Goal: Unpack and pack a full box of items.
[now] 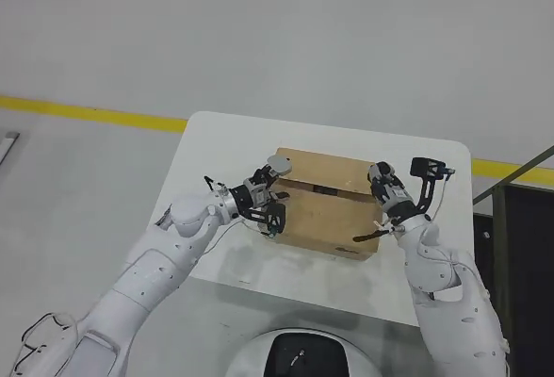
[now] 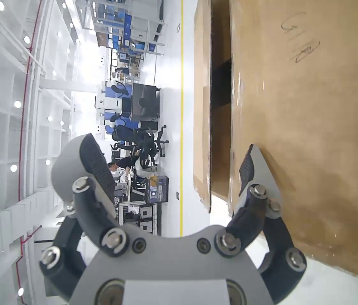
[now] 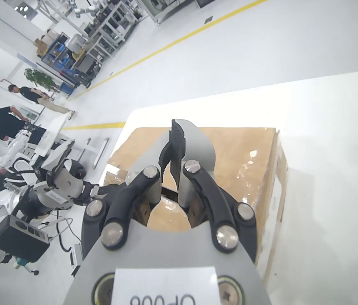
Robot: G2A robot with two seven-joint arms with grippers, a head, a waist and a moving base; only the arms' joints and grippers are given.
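1. The box (image 1: 326, 215) is plain brown cardboard and oblong, with clear tape glinting on its top and a pen scrawl on one face.
2. It sits flat on the table (image 1: 220, 151), about mid-table, turned slightly askew to the table's edges.
3. Its top is folded down but not sealed: a dark gap shows along the middle seam.
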